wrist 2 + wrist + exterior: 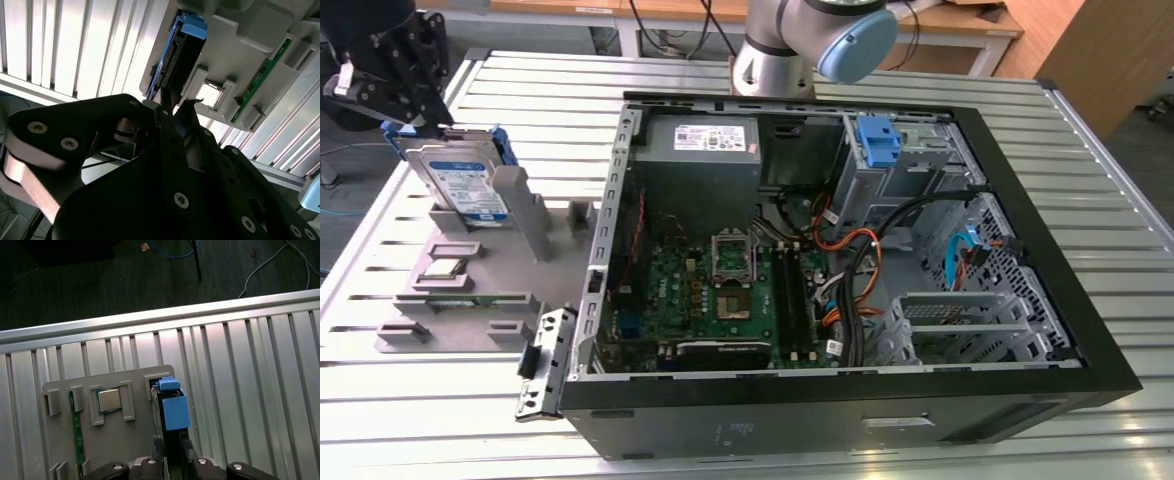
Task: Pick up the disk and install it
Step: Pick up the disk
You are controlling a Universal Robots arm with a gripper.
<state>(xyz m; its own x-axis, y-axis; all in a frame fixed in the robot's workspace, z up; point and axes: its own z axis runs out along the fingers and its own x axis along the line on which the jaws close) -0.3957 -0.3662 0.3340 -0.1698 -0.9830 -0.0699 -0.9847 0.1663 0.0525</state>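
You see your gripper (427, 130) opening at the top edge of the disk (460, 190), upright in the grey holder (507, 275)

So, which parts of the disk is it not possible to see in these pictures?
Lower edge of the disk: exterior view, behind the grey fixture.
Its label: first wrist view, edge-on under the blue carrier.
Its near end: second wrist view, behind the end effector.

A robotics workshop — slatted metal bench (547, 80), opened computer tower (787, 420), grey parts fixture (520, 272)
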